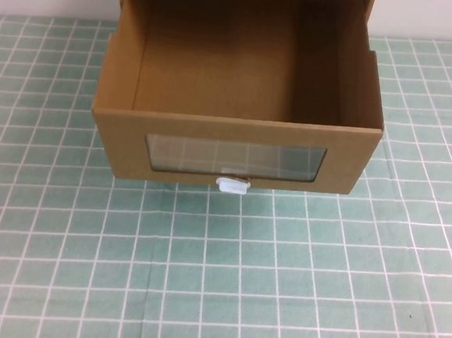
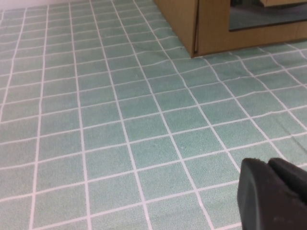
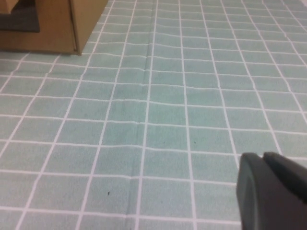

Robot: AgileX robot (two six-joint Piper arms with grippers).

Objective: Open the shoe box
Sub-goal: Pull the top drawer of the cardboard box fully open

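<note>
The cardboard shoe box (image 1: 235, 150) sits far-centre on the green gridded mat (image 1: 217, 278). Its drawer is pulled toward the robot, with a white pull tab (image 1: 232, 186) under the window. The left gripper (image 2: 268, 165) is at the near-left corner, well apart from the box, fingers together. The right gripper (image 3: 263, 157) is low over the mat, also well apart and closed.

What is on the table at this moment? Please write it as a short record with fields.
box: brown cardboard, drawer pulled out, open at the top
front: clear window, white handle under it
surface: green cloth with white grid
left tool: shut, low over the cloth at the near left, apart from the box
right tool: shut, low over the cloth, apart from the box
</note>
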